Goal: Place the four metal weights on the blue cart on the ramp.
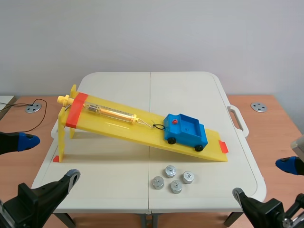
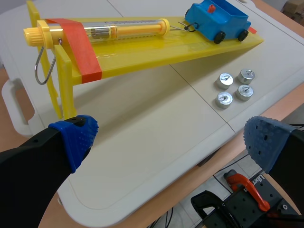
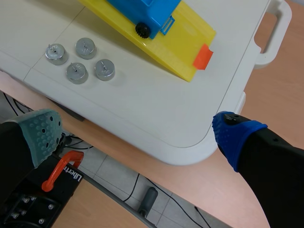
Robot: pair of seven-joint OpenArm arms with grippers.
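Note:
Several small silver metal weights (image 1: 173, 178) lie in a cluster on the white table near its front edge, below the ramp's low end; the same weights (image 2: 233, 87) show ahead of my left gripper, and the weights (image 3: 80, 61) ahead of my right gripper. The blue cart (image 1: 186, 131) stands low on the yellow ramp (image 1: 142, 126), hooked to a spring scale (image 1: 107, 112). My left gripper (image 2: 166, 142) is open over the table's front left. Off the front right corner, my right gripper (image 3: 137, 130) is open too. Neither holds anything.
The ramp's raised end rests on yellow legs (image 2: 61, 85) at the left. The folding table has a handle (image 1: 239, 118) on its right side. Round metal discs (image 1: 259, 107) sit on the wooden surfaces either side. An orange-handled clamp (image 3: 52, 185) lies below my right gripper.

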